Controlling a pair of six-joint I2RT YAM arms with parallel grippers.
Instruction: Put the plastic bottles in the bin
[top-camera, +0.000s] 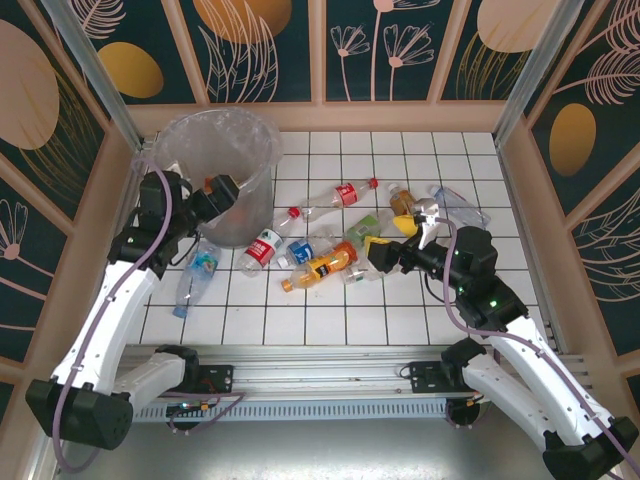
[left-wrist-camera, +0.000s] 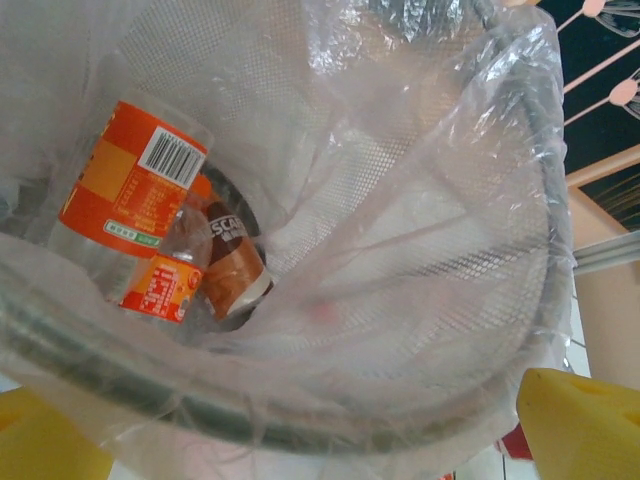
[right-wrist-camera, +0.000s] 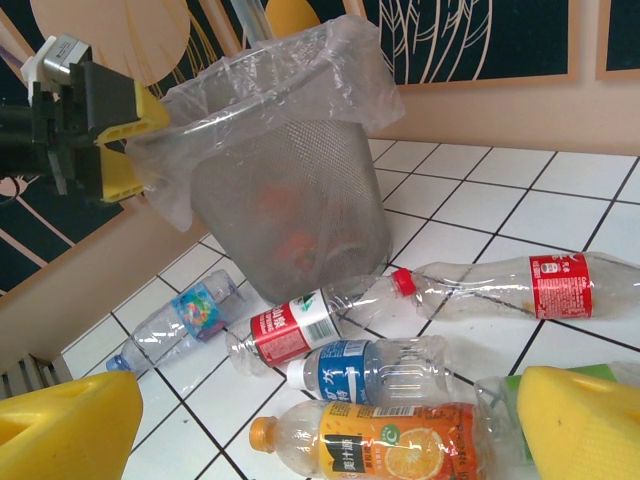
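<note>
So the left gripper (left-wrist-camera: 310, 445) has its fingers (left-wrist-camera: 580, 420) spread wide with nothing in them, hanging right over the rim of the bin (left-wrist-camera: 480, 200). I'd guess that's the drop spot, since a few plastic bottles (left-wrist-camera: 130, 180) lie at the bottom. The right gripper (right-wrist-camera: 320, 440) gapes too, held high above the tiled table (right-wrist-camera: 560, 200), and isn't lined up for a grab.

— Where's the bin?
— Far left. The grey mesh bin (top-camera: 215, 160) stands upright, lined with a crinkled clear bag. In its bottom I see an orange-label bottle (left-wrist-camera: 130, 185), a brown-label bottle (left-wrist-camera: 232, 268) and a small red-label bottle (left-wrist-camera: 160, 287).
— And outside?
— Lying flat on the tiles to its right are a long cola bottle (top-camera: 338, 197), a blue-label bottle (top-camera: 298, 250) and an orange juice bottle (top-camera: 322, 266). A clear bottle (top-camera: 197, 270) lies just near of the bin.
</note>
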